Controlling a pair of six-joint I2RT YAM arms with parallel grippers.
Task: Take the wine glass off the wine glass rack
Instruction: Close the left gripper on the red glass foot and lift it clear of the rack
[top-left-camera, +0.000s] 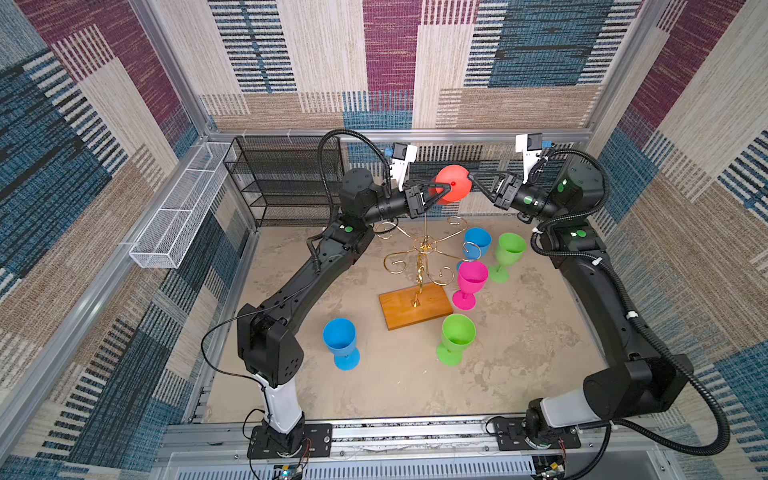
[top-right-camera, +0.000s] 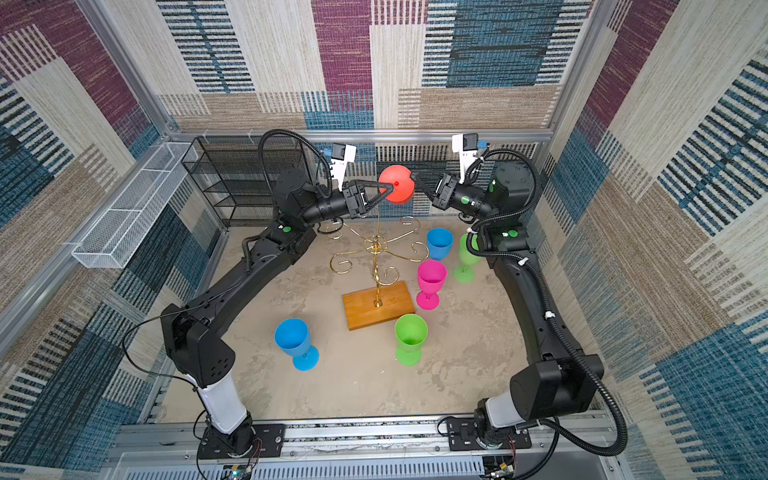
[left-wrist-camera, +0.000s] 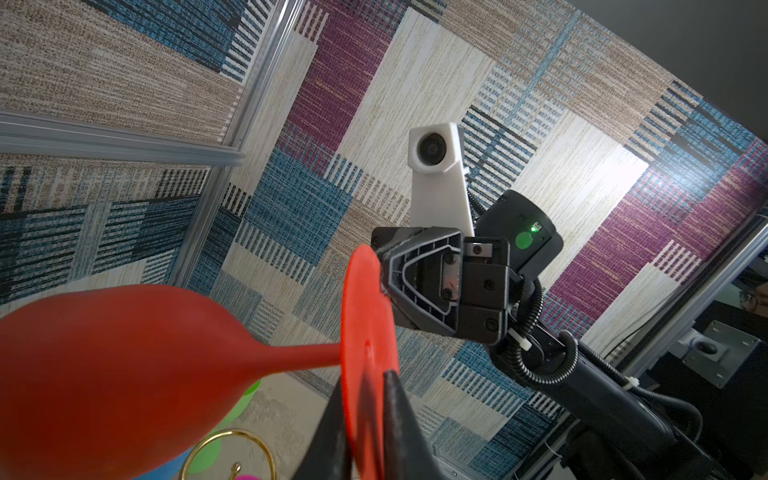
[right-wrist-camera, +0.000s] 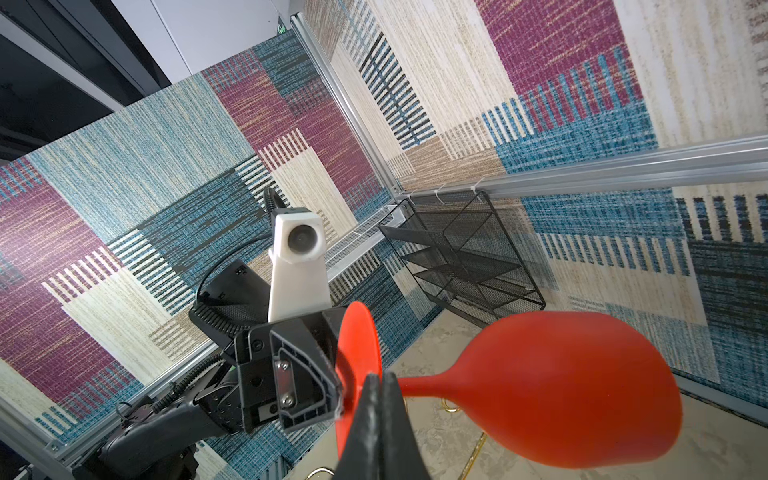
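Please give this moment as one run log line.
red wine glass: held in air over wine glass rack | left gripper: shut on its foot | right gripper: shut on its foot

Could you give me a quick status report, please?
Grippers: left gripper and right gripper both shut on red wine glass foot. Glass aloft above wine glass rack, off its arms. No obstruction seen.

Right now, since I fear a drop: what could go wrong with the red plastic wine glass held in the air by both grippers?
1. Both the left gripper and the right gripper pinch only the thin foot disc of the red plastic wine glass; if they pull apart, it may twist loose.
2. A drop would likely hit the gold wire rack below, maybe the pink plastic goblet beside it.
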